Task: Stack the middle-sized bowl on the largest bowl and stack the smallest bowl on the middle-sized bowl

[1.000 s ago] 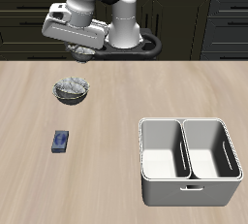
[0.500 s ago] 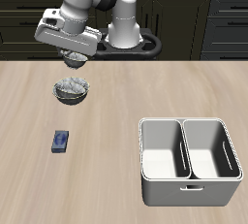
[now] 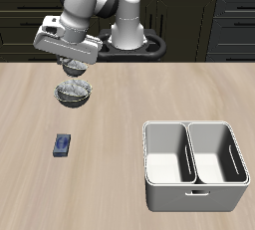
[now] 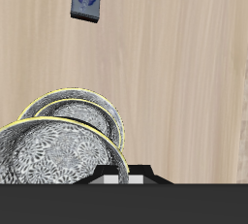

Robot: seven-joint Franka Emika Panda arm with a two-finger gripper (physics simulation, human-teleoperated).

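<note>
Speckled smallest bowl (image 3: 72, 72) in the pincer (image 3: 73, 69), now lower, just above the stacked bowls (image 3: 73, 94).

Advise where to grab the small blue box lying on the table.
Take the small blue box across its two long side faces, coming straight down from above. It lies flat on the table, low and oblong. Its narrow width suits the gripper, and nothing stands right beside it, so a vertical approach looks unobstructed.

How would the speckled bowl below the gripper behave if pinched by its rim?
The speckled bowl looks rigid and smooth: probably stiff but slippery. Its thin rim suggests a pinch could let it tilt. Being low and wide, it likely slides rather than tips.
</note>
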